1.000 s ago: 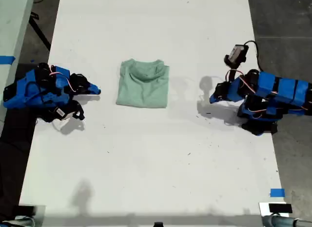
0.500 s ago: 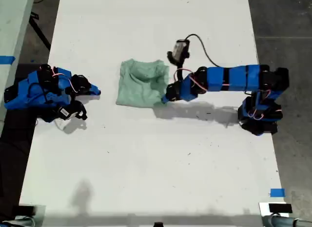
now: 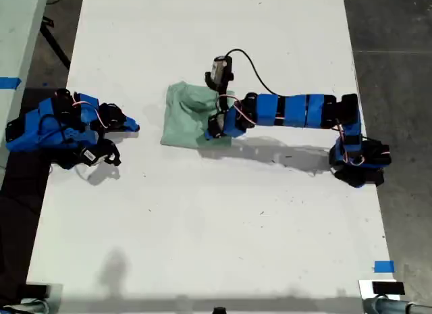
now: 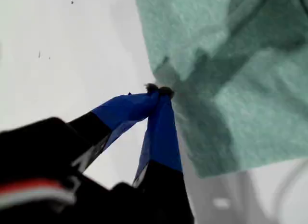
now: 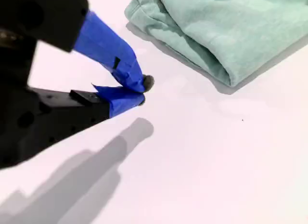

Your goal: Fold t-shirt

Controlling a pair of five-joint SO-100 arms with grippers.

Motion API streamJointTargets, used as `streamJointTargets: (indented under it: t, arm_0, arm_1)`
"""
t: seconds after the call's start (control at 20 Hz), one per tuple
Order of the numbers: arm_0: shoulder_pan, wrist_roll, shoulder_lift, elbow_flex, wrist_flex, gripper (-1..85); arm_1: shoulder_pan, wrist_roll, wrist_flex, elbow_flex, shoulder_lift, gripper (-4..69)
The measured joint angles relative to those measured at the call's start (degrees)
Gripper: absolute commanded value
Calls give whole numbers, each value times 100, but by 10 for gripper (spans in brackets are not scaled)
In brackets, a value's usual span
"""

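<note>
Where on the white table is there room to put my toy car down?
The table is bare across the whole stretch below the t-shirt in the exterior view, and in the strip above it. It is crowded in the middle: my first gripper reaches over the shirt, and my second gripper sits beside it.

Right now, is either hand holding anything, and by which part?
My second hand is shut on nothing. My first hand is shut at the edge of the t-shirt; a pinch cannot be told.
</note>
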Motion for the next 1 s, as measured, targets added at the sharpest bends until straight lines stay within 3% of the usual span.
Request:
streamJointTargets:
  t: [0.3,0.65,0.9,1.0]
  arm_0:
    - [0,0,0,0,0,0]
    - [26,0,0,0,0,0]
    - [26,0,0,0,0,79]
    - [105,0,0,0,0,80]
  arm_1:
    - [923,-729,123,-1310,-1283,-11]
    - [3067,-1635,-510,-1397,-1345,-11]
    - [3146,-1652,-563,-413,123,-11]
    - [3111,-1564,-237,580,1160,-11]
